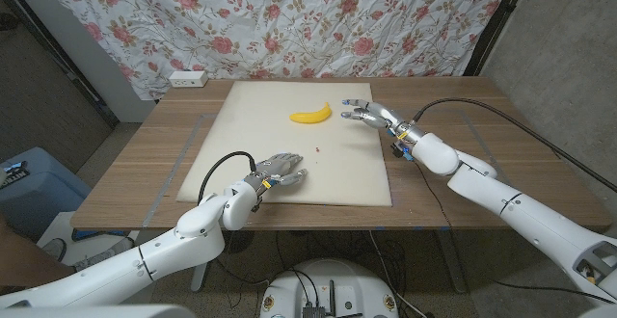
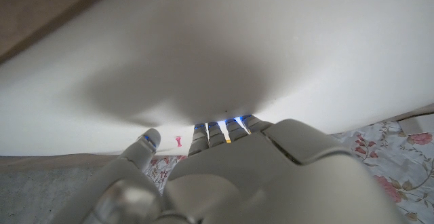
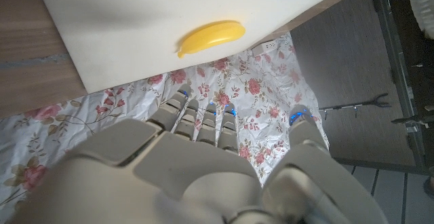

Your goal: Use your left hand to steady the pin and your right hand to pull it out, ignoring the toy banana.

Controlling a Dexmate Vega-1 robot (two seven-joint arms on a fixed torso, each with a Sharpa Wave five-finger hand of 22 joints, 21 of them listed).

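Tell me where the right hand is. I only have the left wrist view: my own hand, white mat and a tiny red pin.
Observer: The right hand is at the white mat's far right edge, fingers apart, holding nothing.
Operator: Give me the banana's position.
Observer: The toy banana lies on the mat's far part, close beside the right hand, with a small gap between them.
Operator: Place the pin against both hands.
Observer: The pin sits on the mat between the banana and the left hand, apart from both hands.
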